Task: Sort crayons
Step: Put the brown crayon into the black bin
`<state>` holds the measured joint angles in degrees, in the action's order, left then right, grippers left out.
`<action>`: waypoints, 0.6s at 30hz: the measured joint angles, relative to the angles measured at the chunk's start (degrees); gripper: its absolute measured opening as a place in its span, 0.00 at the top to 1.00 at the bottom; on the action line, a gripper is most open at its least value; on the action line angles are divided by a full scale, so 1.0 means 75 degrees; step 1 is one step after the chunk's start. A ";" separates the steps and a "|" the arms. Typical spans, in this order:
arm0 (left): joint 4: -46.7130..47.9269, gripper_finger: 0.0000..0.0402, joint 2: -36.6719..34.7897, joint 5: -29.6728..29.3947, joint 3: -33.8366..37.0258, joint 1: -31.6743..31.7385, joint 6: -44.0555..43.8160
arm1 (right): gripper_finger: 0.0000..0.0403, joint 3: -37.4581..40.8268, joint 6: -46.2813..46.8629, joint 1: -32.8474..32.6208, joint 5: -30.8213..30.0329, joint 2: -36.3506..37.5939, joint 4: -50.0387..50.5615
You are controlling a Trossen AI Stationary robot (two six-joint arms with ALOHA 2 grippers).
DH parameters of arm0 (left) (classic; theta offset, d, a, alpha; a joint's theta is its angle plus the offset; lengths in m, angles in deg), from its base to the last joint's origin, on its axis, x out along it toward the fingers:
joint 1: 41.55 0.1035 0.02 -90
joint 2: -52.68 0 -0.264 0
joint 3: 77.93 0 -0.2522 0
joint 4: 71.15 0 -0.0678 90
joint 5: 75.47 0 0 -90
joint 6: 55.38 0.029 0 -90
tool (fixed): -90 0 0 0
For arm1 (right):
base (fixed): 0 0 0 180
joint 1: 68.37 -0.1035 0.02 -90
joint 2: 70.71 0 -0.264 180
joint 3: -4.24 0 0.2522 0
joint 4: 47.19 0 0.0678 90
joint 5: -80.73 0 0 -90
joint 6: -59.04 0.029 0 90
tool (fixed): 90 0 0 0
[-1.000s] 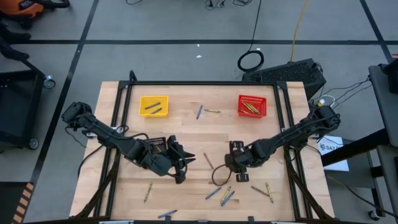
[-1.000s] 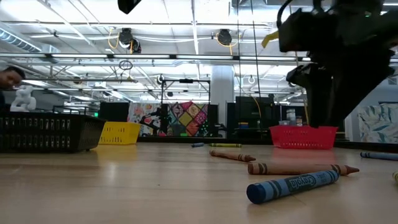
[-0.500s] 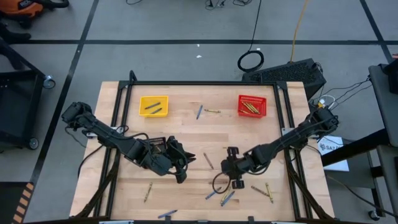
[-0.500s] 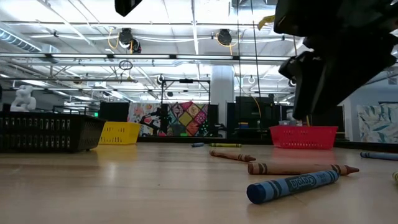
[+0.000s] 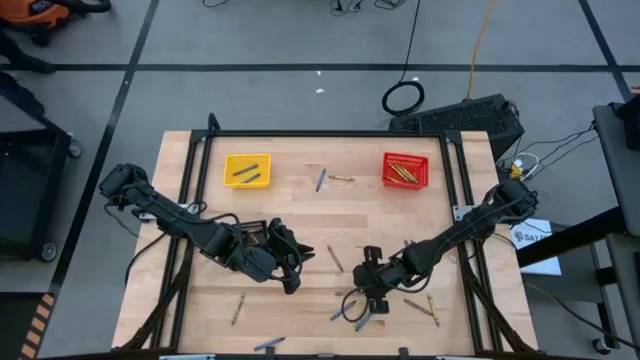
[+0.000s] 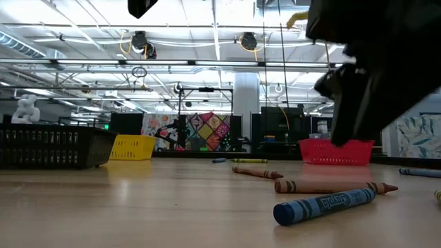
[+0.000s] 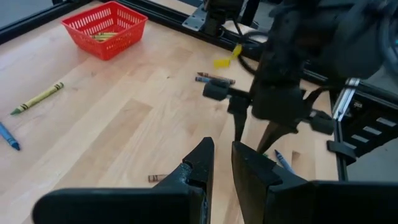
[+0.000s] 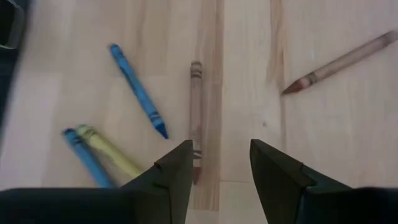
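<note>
Crayons lie loose on the wooden table. My right gripper (image 8: 221, 155) hangs open, pointing down, over a cluster near the front: a brown crayon (image 8: 196, 106) lies flat just ahead of its fingers, beside a blue one (image 8: 138, 90) and a blue and yellow-green pair (image 8: 99, 155). In the high view this gripper (image 5: 370, 295) is front centre. My left gripper (image 5: 290, 270) waits left of it, above the table; its fingers (image 7: 221, 158) stand a narrow gap apart with nothing between them. More crayons (image 6: 324, 204) lie flat near the front edge.
A yellow basket (image 5: 247, 169) with blue crayons stands far left and a red basket (image 5: 405, 170) with yellow-green ones far right. A black basket (image 6: 52, 146) sits by the left arm. Stray crayons lie mid-back (image 5: 320, 180), front left (image 5: 238, 308) and front right (image 5: 432, 310).
My right gripper has moved toward the table's near edge and down, over the crayon cluster, tipping less steeply downward. It has stayed open. No crayon has moved.
</note>
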<state>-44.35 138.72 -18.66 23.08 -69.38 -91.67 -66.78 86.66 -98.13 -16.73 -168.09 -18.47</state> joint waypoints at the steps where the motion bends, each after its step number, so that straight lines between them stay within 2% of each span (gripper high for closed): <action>1: 0.0000 0.86 0.0000 0.0000 0.0000 0.0000 0.0105 | 0.64 0.0000 0.0024 0.0000 0.0000 -0.0114 -0.0045; 7: 0.0074 0.86 0.0000 -0.0006 0.0000 0.0032 0.0160 | 0.64 0.0000 0.0411 -0.0003 0.0030 -0.0513 -0.0163; 18: 0.0226 0.86 0.0000 -0.0006 0.0000 0.0218 0.0350 | 0.64 0.0000 0.0707 -0.0248 0.0220 -0.0509 -0.0478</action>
<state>-42.66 138.72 -18.70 23.08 -67.74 -89.05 -66.78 91.97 -99.99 -15.09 -171.91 -22.05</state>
